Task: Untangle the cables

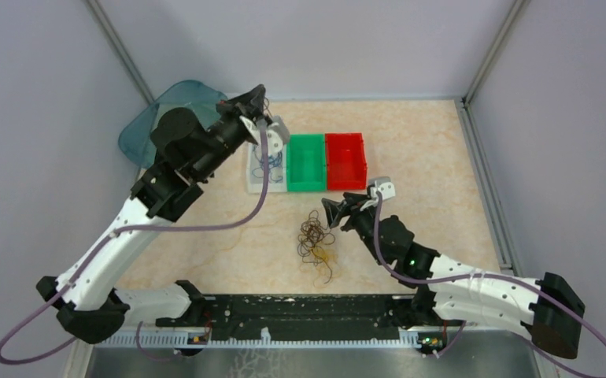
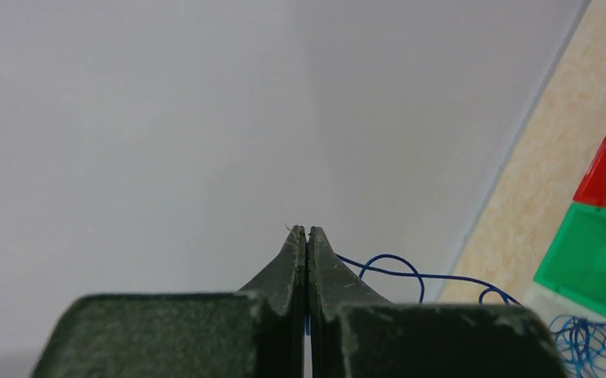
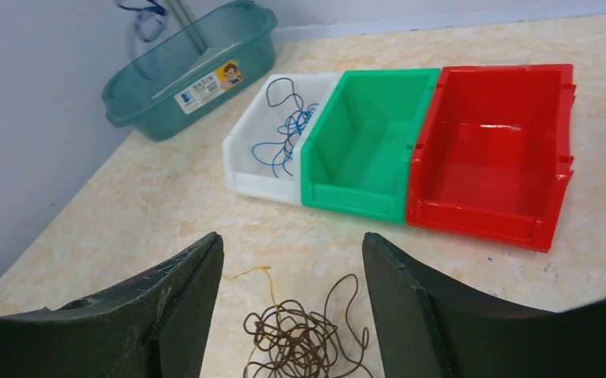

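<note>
Left end effector (image 2: 307, 230), pressed together, pinches a blue cable (image 2: 394, 264) that trails toward the white bin (image 3: 241, 177), where more blue loops (image 3: 284, 146) lie. Green bin (image 3: 355, 201) and red bin (image 3: 481, 220) sit touching to its right. Nearer, on the worktop (image 3: 150, 205), lies a brown tangle (image 3: 300, 339) with a yellow strand (image 3: 256, 272). Right end effector (image 3: 292, 236), spread and holding nothing, hovers just beside the tangle.

Blue cable (image 2: 441, 276) end, probably behind left tool (image 2: 307, 230)
</note>
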`<control>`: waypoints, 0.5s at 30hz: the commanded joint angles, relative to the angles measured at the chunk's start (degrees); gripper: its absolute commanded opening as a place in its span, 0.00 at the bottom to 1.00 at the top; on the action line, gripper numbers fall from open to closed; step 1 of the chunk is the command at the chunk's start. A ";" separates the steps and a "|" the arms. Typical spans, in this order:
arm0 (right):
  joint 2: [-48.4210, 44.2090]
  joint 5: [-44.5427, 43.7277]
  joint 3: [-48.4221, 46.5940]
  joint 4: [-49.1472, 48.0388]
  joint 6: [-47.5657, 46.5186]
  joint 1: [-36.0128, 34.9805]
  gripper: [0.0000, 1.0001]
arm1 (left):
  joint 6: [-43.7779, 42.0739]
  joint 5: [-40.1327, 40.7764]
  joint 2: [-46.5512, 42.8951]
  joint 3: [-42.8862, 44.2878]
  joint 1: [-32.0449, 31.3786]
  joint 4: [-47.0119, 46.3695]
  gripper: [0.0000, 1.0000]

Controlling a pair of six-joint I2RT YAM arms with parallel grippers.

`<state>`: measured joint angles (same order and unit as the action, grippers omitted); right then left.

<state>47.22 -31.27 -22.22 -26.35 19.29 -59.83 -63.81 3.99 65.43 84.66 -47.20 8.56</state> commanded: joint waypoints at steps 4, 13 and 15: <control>-4.58 -4.35 -0.55 1.99 0.73 0.33 0.66 | 7.54 -6.21 7.22 -2.34 15.59 -3.40 0.00; -5.12 -3.99 -0.03 2.21 1.28 0.33 0.65 | 10.58 -7.05 15.93 -6.51 19.66 -10.68 0.00; -5.12 -3.95 0.15 2.27 1.36 0.33 0.65 | 11.72 -7.22 17.71 -6.60 20.37 -11.53 0.00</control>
<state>43.03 -34.70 -22.13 -23.00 20.03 -59.83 -55.37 -1.89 81.01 78.54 -28.34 2.28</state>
